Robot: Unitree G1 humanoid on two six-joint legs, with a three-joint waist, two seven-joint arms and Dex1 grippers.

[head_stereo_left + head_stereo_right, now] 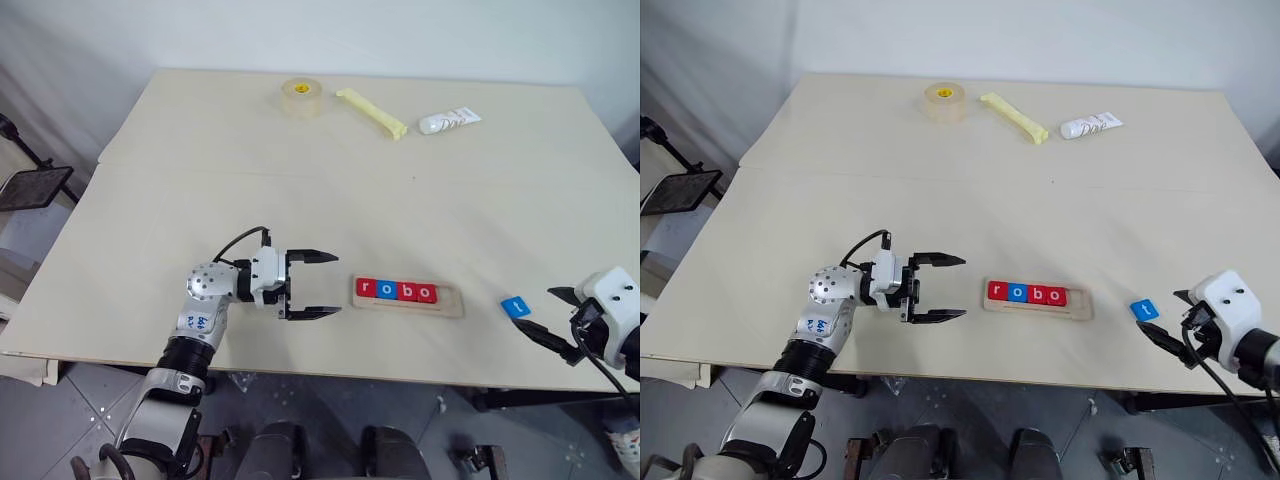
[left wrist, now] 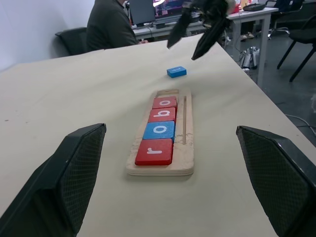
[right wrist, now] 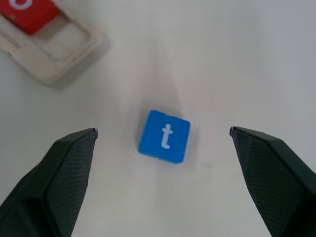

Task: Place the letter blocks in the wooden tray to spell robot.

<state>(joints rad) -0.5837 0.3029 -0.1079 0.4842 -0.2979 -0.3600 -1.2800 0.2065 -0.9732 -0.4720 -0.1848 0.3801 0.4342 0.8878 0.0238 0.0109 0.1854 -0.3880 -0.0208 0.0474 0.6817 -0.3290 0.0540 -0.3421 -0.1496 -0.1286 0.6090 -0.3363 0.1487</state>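
Four letter blocks (image 1: 397, 291) spell "robo" in the wooden tray (image 1: 448, 301); both end effectors released, the right end effector (image 1: 548, 315) must grasp the blue "t" block (image 1: 515, 306) on the counter (image 1: 400, 190); the left end effector (image 1: 312, 285) waits beside the tray.

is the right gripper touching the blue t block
Apart. In the right wrist view the blue t block lies flat on the table, with bare table between it and each open finger of the right gripper.

Blue t block (image 3: 164, 137) on the table between the right hand's (image 3: 163, 163) spread fingers.
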